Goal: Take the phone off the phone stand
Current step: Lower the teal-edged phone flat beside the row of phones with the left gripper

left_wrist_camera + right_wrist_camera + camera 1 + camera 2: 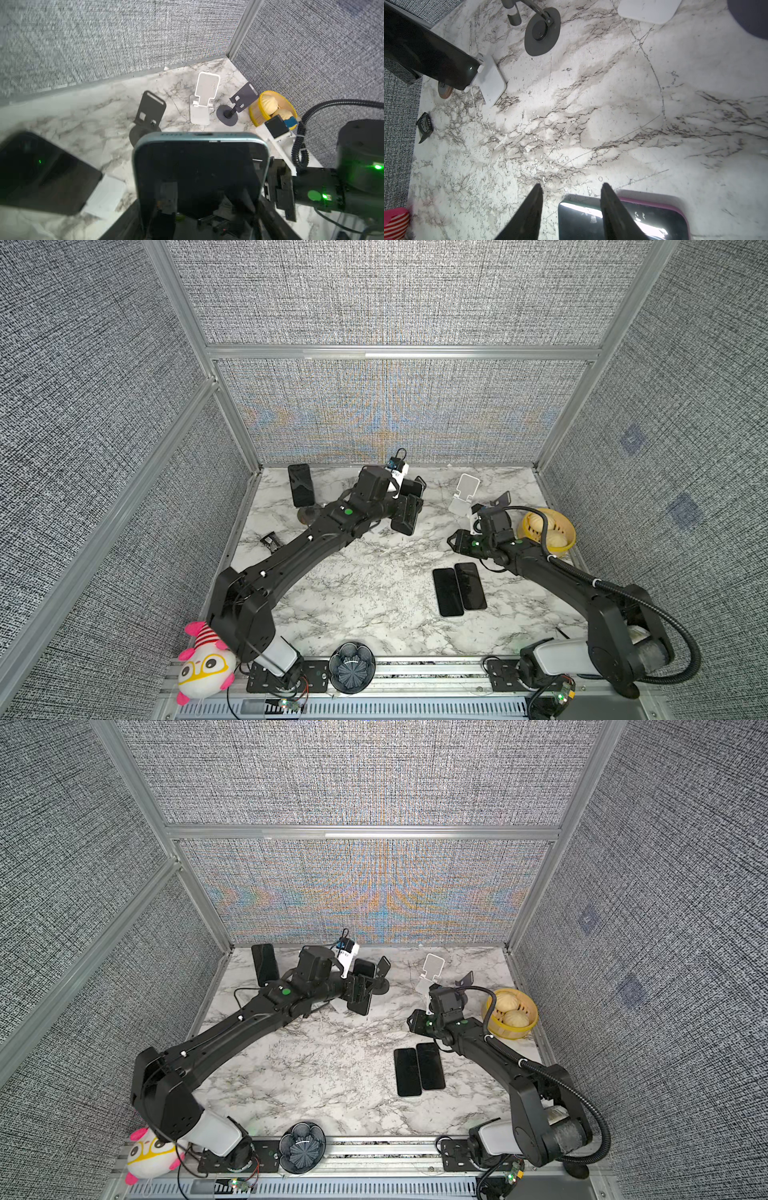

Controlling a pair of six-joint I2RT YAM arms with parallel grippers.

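Phone sits clamped in the left hand, just beside the dark stand; best keep it level, then lower it flat onto bare worktop. Right hand gapes, empty.

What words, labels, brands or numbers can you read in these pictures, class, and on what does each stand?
No text is readable in any view.
Small black object: pale marks, too small to read.
White bracket: dark marks, too blurred to read.
Phone filling the left wrist view: dark screen, no text.
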